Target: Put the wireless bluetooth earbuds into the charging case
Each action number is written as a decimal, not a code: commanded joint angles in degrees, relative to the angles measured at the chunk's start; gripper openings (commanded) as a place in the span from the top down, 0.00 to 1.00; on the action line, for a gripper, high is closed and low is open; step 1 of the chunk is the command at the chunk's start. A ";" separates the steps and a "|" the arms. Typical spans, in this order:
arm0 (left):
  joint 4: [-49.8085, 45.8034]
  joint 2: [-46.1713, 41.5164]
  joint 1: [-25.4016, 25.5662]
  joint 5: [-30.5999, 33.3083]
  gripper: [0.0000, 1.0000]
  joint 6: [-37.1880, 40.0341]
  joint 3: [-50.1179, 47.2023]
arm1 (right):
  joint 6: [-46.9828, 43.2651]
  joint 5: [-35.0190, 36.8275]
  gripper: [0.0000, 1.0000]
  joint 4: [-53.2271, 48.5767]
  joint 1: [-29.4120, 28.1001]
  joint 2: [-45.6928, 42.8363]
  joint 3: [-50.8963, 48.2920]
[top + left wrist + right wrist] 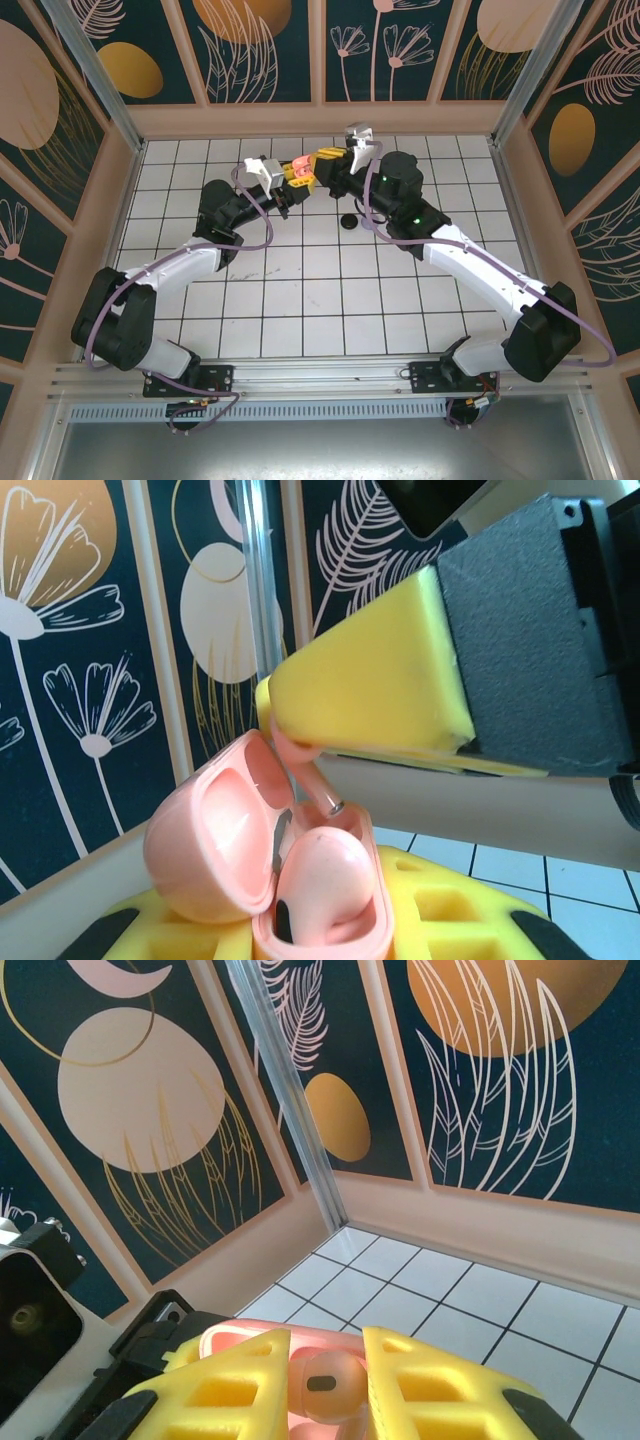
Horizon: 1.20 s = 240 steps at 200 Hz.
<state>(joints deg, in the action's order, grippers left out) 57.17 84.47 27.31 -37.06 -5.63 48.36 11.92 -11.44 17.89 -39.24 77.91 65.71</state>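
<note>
The salmon-pink charging case (205, 845) stands open, lid tipped left, held from below between the yellow fingers of my left gripper (320, 942), which is shut on it. One salmon earbud (325, 885) sits in the case. My right gripper (325, 1390) is shut on a second salmon earbud (325, 1385), whose stem (318, 788) points down just above the case's free slot. From the top view both grippers meet above the far middle of the floor: left gripper (289, 184), case (300, 166), right gripper (320, 165).
A small black object (350, 222) lies on the white tiled floor (330, 290) just in front of the grippers. Patterned walls (260, 50) stand close behind them, with a metal corner post (290, 1110) nearby.
</note>
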 commanded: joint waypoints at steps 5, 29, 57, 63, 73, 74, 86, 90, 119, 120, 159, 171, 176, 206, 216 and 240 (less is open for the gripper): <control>1.81 -1.84 0.46 -1.00 1.00 -0.35 1.70 | 0.12 0.63 0.79 2.68 0.48 0.65 -0.45; 1.81 -2.19 0.46 -1.09 1.00 -0.35 1.56 | 0.14 0.78 0.79 2.50 0.58 0.84 -0.34; 1.78 -2.29 0.55 -1.17 1.00 -0.35 1.56 | -0.19 1.37 0.79 2.33 0.71 0.93 -0.50; 1.80 -2.28 0.55 -1.17 1.00 -0.36 1.56 | -0.28 1.63 0.79 2.24 0.66 0.93 -0.56; 1.87 -2.26 0.63 -1.31 1.00 -0.35 1.50 | -0.69 2.02 0.79 2.16 0.69 0.88 -0.67; 1.88 -2.32 0.64 -1.28 1.00 -0.35 1.53 | -0.77 2.07 0.79 2.16 0.68 0.91 -0.72; 1.96 -2.35 0.64 -1.26 1.00 -0.43 1.54 | -1.45 2.97 0.80 1.93 0.51 0.98 -0.84; 1.98 -2.37 0.67 -1.26 1.00 -0.44 1.56 | -1.70 3.30 0.80 1.89 0.42 0.97 -0.87; 2.32 -2.42 0.81 -1.17 1.00 -0.70 1.81 | -3.68 4.78 0.80 1.05 -0.42 1.44 -0.88; 2.29 -2.44 0.81 -1.17 1.00 -0.70 1.77 | -3.76 4.82 0.80 1.03 -0.41 1.45 -0.86; 2.25 -2.44 0.91 -1.10 1.00 -0.90 2.14 | -5.13 5.64 0.81 0.01 -1.68 2.06 -0.53; 2.25 -2.46 0.86 -0.93 1.00 -0.83 2.11 | -5.17 5.85 0.81 -0.26 -1.83 2.15 -0.50; 2.31 -2.46 0.84 -0.84 1.00 -0.85 2.09 | -5.33 5.97 0.81 -0.39 -1.93 2.09 -0.56; 2.42 -2.46 0.99 -0.65 1.00 -0.89 2.27 | -7.62 7.93 0.81 -1.62 -3.54 2.58 -0.48; 2.51 -2.45 0.99 -0.56 1.00 -0.88 2.28 | -9.21 9.53 0.81 -2.21 -4.58 2.89 -0.45; 2.55 -2.46 0.99 -0.32 1.00 -0.96 2.29 | -11.70 12.05 0.82 -3.06 -6.42 3.52 -0.53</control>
<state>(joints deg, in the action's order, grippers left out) 55.57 84.33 27.44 -35.66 -6.11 48.36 4.21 -1.32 18.17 -43.07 79.31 65.71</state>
